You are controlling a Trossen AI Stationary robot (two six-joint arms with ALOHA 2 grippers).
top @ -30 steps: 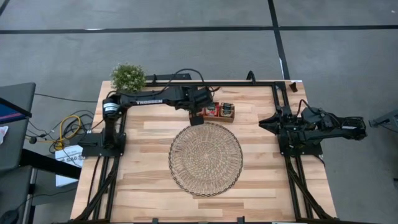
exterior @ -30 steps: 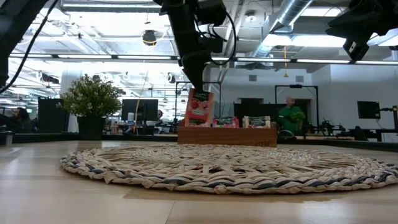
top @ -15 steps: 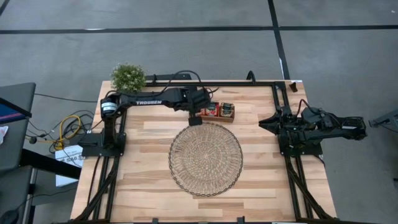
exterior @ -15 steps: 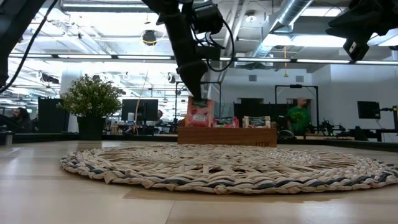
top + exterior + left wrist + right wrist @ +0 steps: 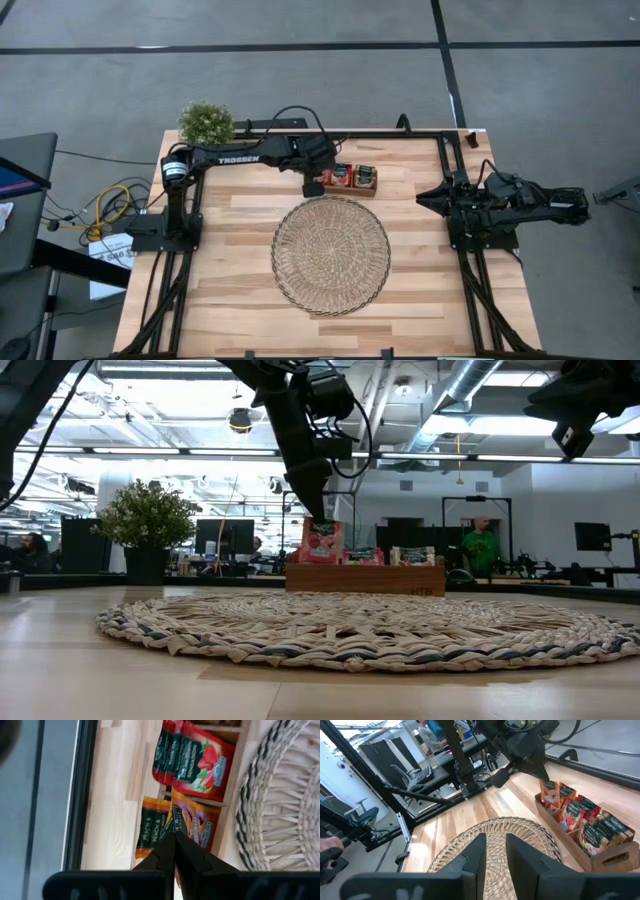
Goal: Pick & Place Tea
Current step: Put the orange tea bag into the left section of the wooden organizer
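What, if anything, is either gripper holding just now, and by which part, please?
The left gripper pinches an orange tea sachet by its top edge; the right gripper holds nothing.

White lettering reading "TROSSEN" runs along the left arm [image 5: 240, 157], well behind its jaws. Print on the tea sachets [image 5: 195, 762] ahead of the jaws is partly legible.

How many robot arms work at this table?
2: the left dark arm reaches to the small brown wooden tray; the right dark arm sits folded at the right edge.
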